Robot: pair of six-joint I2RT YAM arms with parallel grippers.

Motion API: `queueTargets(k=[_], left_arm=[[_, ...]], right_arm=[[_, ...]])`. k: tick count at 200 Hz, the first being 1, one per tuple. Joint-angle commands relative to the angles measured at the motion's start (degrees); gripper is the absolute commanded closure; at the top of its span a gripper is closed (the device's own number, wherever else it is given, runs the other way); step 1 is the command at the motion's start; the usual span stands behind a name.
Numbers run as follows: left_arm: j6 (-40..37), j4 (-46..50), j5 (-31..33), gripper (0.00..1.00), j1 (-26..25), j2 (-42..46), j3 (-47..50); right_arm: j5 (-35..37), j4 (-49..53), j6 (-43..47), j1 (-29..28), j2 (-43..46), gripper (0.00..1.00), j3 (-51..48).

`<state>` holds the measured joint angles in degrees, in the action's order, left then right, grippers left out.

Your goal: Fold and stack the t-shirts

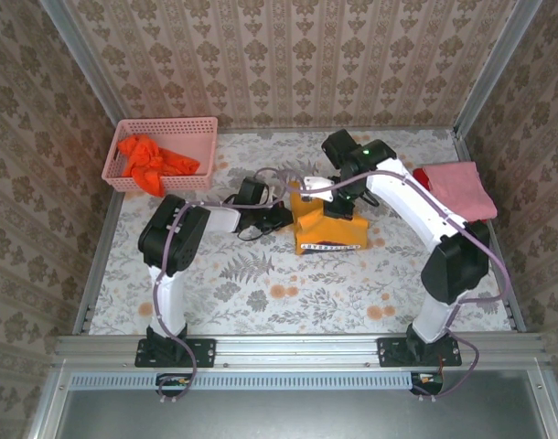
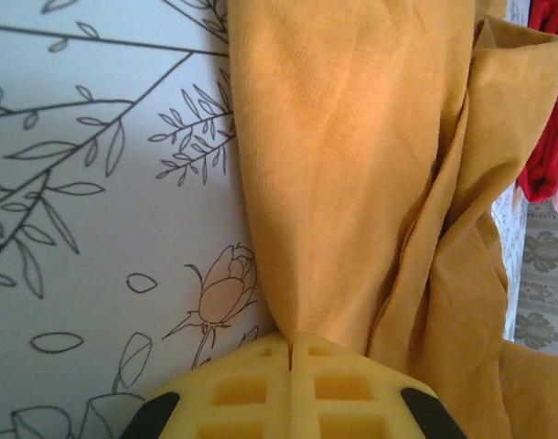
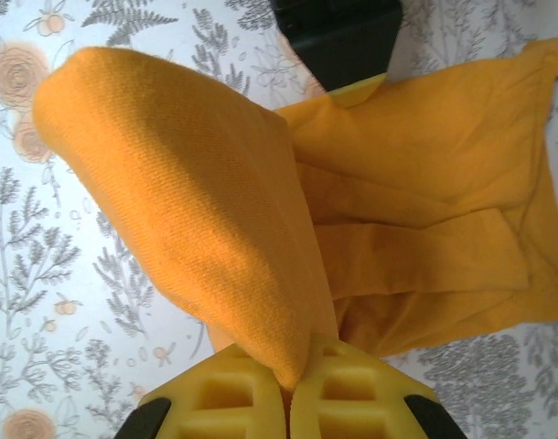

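Top external view is showing the golden-yellow t-shirt (image 1: 338, 236) lying bunched near the middle of the floral table (image 1: 261, 293), between the two arms, which are both reaching in over it. Left wrist view is showing the left tool (image 2: 290, 352) with its yellow fingers pressed together, pinching a fold of the golden-yellow t-shirt; the cloth is rising away from the pinch in a smooth taut panel, with looser folds hanging to its right. Right wrist view is showing the right tool (image 3: 288, 384) likewise pinched tight on another part of the same shirt, a thick rolled fold that is lifting off the table while the rest is lying creased on the surface beyond. An orange-red t-shirt (image 1: 151, 160) is sitting crumpled inside the pink lattice basket (image 1: 160, 123) at the far left corner. A pink t-shirt (image 1: 457, 187) is lying folded flat at the table's right edge, with a red t-shirt (image 1: 423, 178) touching its left side.
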<state>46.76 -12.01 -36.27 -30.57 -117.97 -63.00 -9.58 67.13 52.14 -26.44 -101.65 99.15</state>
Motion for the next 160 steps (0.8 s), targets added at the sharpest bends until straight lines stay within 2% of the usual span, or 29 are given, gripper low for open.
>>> queueTargets(k=[1,99,160], left_arm=[[-1.7,13.4,1.0,1.00,1.1,-5.8,0.6],[-5.3,18.6,-0.1,1.00,3.0,-8.7,-2.7],[-5.8,18.7,-0.1,1.00,3.3,-8.8,-2.9]], right_arm=[[-1.5,4.2,4.8,1.3,-4.3,1.00,6.9],[-2.5,12.1,9.0,3.7,-23.7,1.00,32.5],[-2.5,10.2,8.9,5.1,-29.5,1.00,35.3]])
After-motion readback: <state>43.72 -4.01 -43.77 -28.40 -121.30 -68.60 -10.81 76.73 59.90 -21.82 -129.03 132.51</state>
